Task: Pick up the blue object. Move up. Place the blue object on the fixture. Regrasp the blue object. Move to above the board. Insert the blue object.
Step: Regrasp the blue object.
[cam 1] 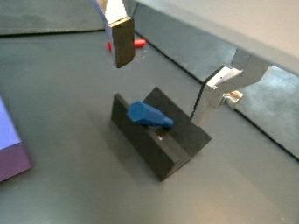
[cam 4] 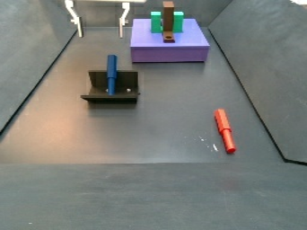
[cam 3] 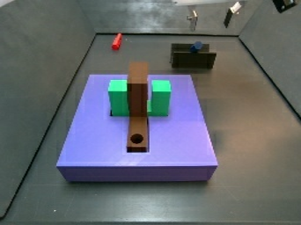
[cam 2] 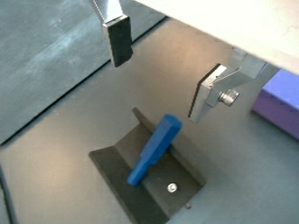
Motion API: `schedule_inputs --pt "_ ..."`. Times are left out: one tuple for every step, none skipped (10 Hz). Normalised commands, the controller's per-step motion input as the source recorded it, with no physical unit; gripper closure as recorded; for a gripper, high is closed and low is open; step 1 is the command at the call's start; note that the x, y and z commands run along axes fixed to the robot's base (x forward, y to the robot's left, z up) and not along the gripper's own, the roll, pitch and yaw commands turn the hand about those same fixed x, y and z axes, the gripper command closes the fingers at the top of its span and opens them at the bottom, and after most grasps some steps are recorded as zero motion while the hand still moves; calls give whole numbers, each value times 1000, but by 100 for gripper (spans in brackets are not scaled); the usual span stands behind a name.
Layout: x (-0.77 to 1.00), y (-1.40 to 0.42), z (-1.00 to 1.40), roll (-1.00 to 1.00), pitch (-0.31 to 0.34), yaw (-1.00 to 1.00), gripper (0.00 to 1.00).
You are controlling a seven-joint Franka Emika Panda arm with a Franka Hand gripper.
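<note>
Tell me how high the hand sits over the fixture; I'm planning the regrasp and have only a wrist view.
Observer: In a side view the hand hangs open and empty, raised clear above the fixture, where the blue object lies.
Operator: Where are the holes on the board?
Observer: The board carries a brown bar running past a green block; there is a round hole at each end of the bar.
</note>
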Motion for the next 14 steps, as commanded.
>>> schedule_inputs --pt "237 120 -9 223 386 -20 0" --pt "180 86 -137 209 320 0 0" --pt "37 29 -171 323 183 0 0" --pt "0 11 -126 449 0 -14 0" --pt "-154 66 -97 817 0 -29 0" --pt "-246 0 -197 1000 0 0 0" --pt "-337 -34 -194 1000 0 0 0" --pt "-166 -149 -229 1000 0 0 0" --pt "-17 -191 -229 1000 0 0 0" --pt "149 -223 -200 863 63 0 0" --pt "329 -46 -277 600 200 0 0" --pt "269 0 -306 400 271 0 0" --pt "140 0 -289 437 280 0 0" --pt "151 0 -300 386 260 0 0"
